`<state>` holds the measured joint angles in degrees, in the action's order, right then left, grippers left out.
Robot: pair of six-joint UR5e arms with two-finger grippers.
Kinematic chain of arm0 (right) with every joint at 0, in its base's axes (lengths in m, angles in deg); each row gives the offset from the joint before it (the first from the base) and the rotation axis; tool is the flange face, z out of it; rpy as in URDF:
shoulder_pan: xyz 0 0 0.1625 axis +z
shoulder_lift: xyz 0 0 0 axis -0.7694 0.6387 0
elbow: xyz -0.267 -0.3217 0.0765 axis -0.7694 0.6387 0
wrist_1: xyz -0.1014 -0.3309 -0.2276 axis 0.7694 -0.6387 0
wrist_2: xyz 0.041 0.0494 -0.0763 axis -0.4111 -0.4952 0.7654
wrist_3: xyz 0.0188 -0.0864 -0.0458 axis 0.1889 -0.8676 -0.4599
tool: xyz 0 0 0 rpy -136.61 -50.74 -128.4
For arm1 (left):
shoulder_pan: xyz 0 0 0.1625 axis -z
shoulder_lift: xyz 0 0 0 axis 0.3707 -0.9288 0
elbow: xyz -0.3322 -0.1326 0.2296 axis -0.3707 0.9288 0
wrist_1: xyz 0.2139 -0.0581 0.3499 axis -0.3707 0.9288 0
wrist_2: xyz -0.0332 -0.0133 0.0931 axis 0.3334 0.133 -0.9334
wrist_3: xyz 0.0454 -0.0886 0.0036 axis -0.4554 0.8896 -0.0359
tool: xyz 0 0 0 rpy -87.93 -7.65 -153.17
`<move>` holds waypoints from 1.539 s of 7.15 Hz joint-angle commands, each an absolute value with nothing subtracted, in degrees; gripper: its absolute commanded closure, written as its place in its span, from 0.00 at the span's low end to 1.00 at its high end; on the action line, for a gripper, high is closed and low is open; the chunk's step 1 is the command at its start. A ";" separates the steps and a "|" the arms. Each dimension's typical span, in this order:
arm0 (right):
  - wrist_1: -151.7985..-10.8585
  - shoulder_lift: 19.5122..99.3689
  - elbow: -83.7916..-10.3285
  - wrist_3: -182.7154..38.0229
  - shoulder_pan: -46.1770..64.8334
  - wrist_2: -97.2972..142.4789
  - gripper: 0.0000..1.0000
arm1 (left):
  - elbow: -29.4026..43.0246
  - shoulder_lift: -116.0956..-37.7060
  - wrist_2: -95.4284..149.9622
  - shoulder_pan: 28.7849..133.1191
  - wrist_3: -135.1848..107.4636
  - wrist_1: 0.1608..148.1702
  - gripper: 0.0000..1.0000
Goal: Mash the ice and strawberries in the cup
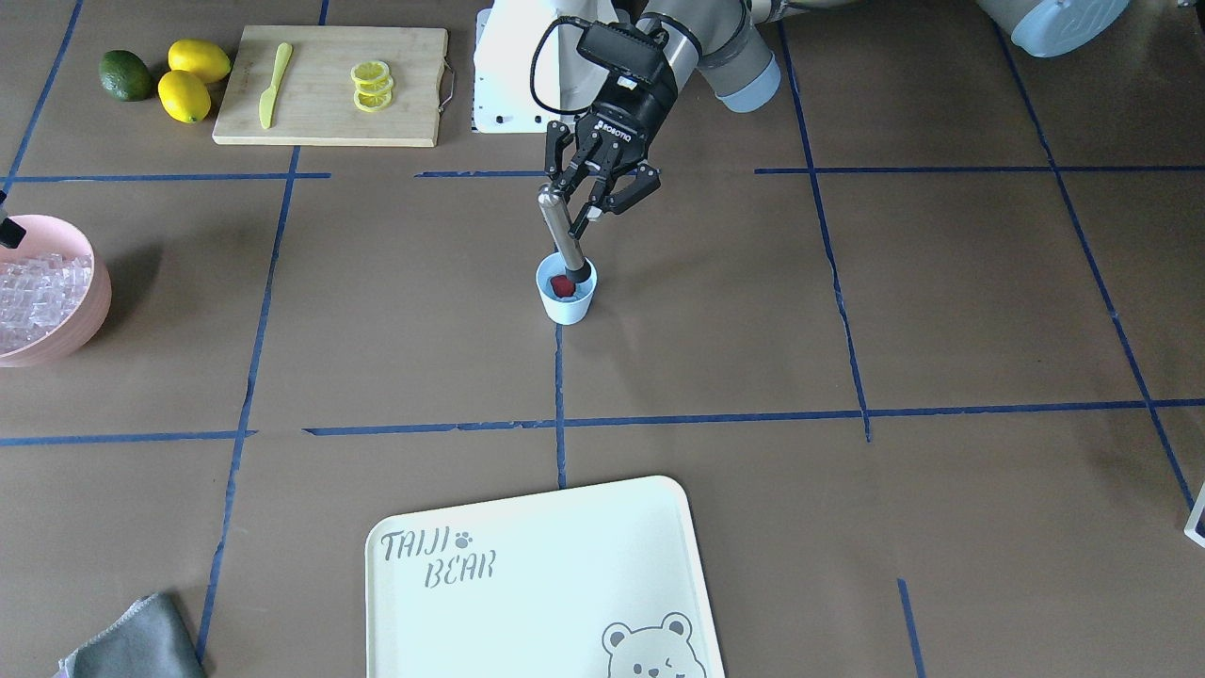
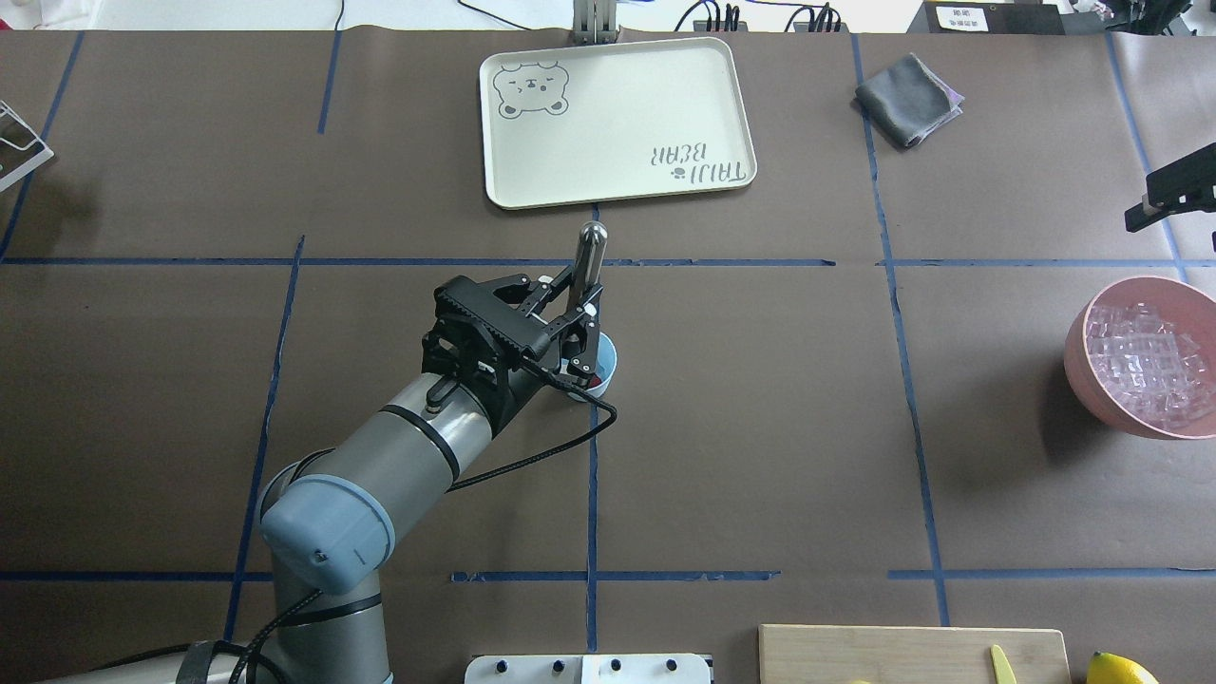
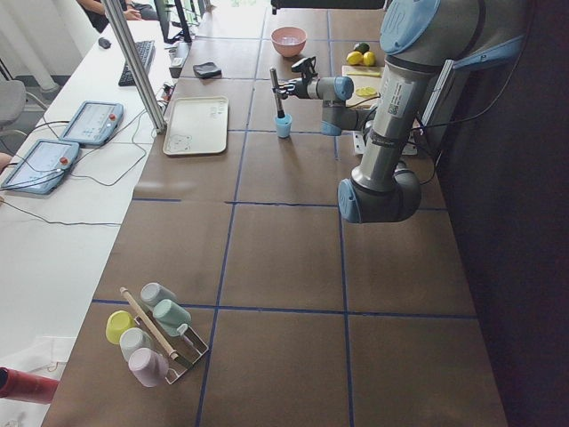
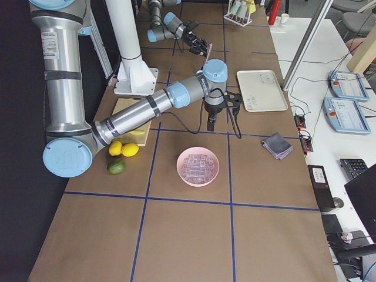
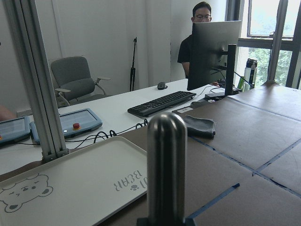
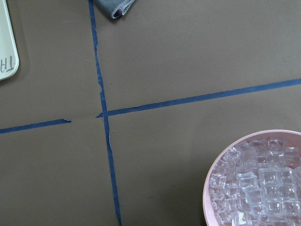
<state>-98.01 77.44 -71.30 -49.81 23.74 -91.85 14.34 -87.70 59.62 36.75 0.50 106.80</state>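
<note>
The small pale blue cup [image 1: 566, 303] stands near the table's middle, with one red strawberry [image 1: 562, 286] inside it. My left gripper [image 1: 576, 209] is shut on a steel muddler [image 1: 563, 231] just above the cup. The muddler leans, and its dark lower end sits in the cup beside the berry. In the left wrist view, the muddler's rounded top [image 5: 166, 160] fills the centre. Ice [image 2: 1140, 340] fills a pink bowl [image 2: 1092, 380] at the robot's right. Whether any ice is in the cup is not visible. My right gripper [image 2: 1176, 193] hovers by the bowl, only partly in view.
A cutting board [image 1: 329, 113] with a yellow knife [image 1: 275, 85] and lemon slices [image 1: 372, 85] lies by the robot's base, with two lemons [image 1: 193, 80] and a lime [image 1: 125, 75] beside it. A cream tray [image 1: 537, 584] and a grey cloth [image 1: 141, 640] lie on the far side.
</note>
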 commanded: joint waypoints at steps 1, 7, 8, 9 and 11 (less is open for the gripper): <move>-98.01 77.44 -71.22 -49.82 23.79 -91.85 0.00 | 11.57 -88.86 59.61 36.61 0.50 106.86 1.00; -98.01 77.44 -70.87 -49.82 23.70 -91.85 0.00 | 10.41 -88.86 59.61 34.59 0.50 106.86 1.00; -98.01 77.44 -70.87 -49.82 23.70 -91.85 0.00 | 10.41 -88.86 59.61 34.59 0.50 106.86 1.00; -98.01 77.44 -70.87 -49.82 23.70 -91.85 0.00 | 10.41 -88.77 59.61 34.59 0.33 106.86 1.00; -98.01 77.44 -70.96 -49.82 23.79 -91.85 0.00 | 13.37 -88.94 61.18 34.76 -2.63 106.86 1.00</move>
<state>-98.01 77.43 -70.88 -49.82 23.71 -91.85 11.22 -88.80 60.09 34.64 -0.47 106.86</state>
